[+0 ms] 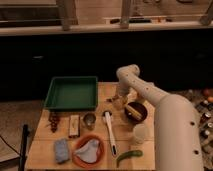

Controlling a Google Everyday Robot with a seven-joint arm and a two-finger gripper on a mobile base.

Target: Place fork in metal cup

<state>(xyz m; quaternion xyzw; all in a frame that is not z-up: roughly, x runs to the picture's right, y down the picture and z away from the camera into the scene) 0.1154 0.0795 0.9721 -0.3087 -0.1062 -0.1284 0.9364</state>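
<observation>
My claw (119, 98) hangs low over the far side of the tabletop (45, 150), between the green tray (72, 93) and the dark bowl (135, 111). It is about half open and closing, but I cannot tell whether it is gripping anything. The metal cup (89, 120) stands upright nearer me, just below the tray and beside the long white utensil (110, 133), apart from the claw. I can't make out the fork.

One camera sits high by the near side of the bench (42, 144), looking down and forward across all of it to the dark wall (50, 55) at 12 o'clock. The arm (172, 120) enters close at 4 o'clock; its hand (119, 99) hangs mid-frame.
</observation>
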